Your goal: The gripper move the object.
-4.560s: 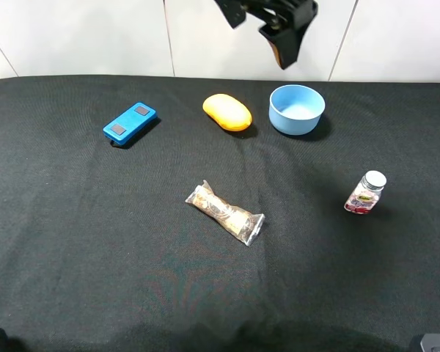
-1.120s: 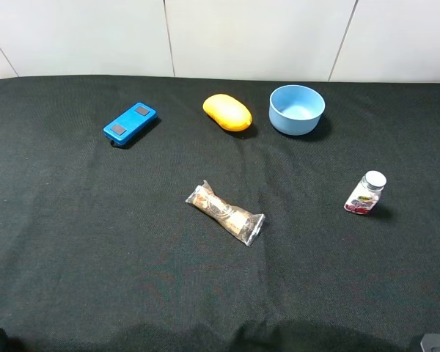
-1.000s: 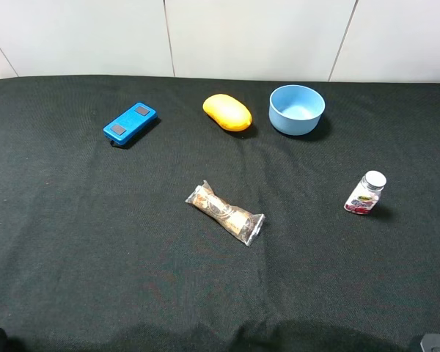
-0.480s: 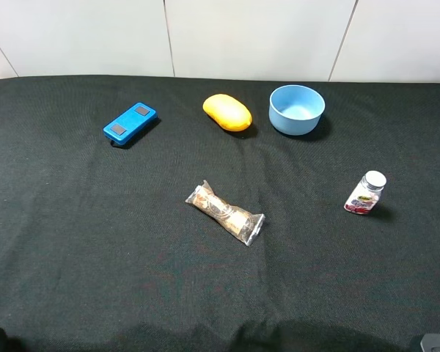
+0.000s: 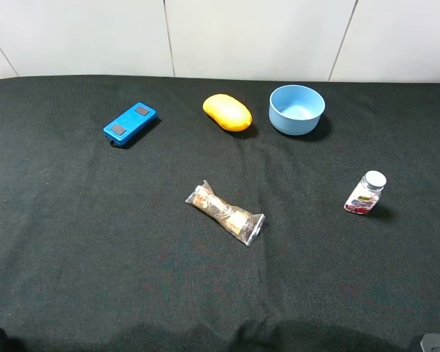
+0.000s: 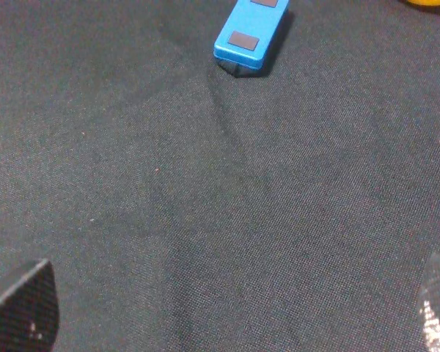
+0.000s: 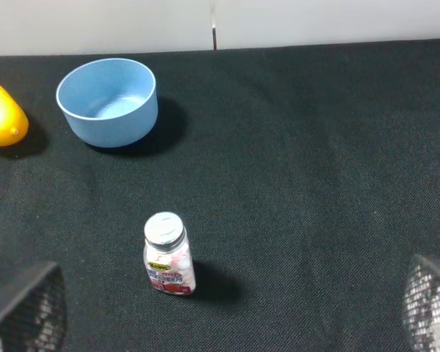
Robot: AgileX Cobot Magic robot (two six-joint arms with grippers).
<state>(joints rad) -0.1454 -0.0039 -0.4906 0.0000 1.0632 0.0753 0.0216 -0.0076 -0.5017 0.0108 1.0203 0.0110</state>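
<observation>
The light blue bowl [image 5: 297, 109] stands upright and empty at the back of the black cloth, right of the middle. It also shows in the right wrist view [image 7: 108, 101], far from my right gripper [image 7: 227, 308]. That gripper's two fingers [image 7: 26, 308] stand wide apart with nothing between them. My left gripper [image 6: 231, 308] is also open and empty, over bare cloth on the left side. Neither gripper reaches into the table area in the exterior high view.
A yellow mango-like fruit [image 5: 227, 112] lies just left of the bowl. A flat blue device [image 5: 129, 123] lies at the back left. A wrapped snack bar [image 5: 226, 213] lies in the middle. A small bottle [image 5: 366, 193] stands at the right.
The arm that hung above the bowl 4.6 s ago has left the exterior high view. Nothing has moved over the last second.
</observation>
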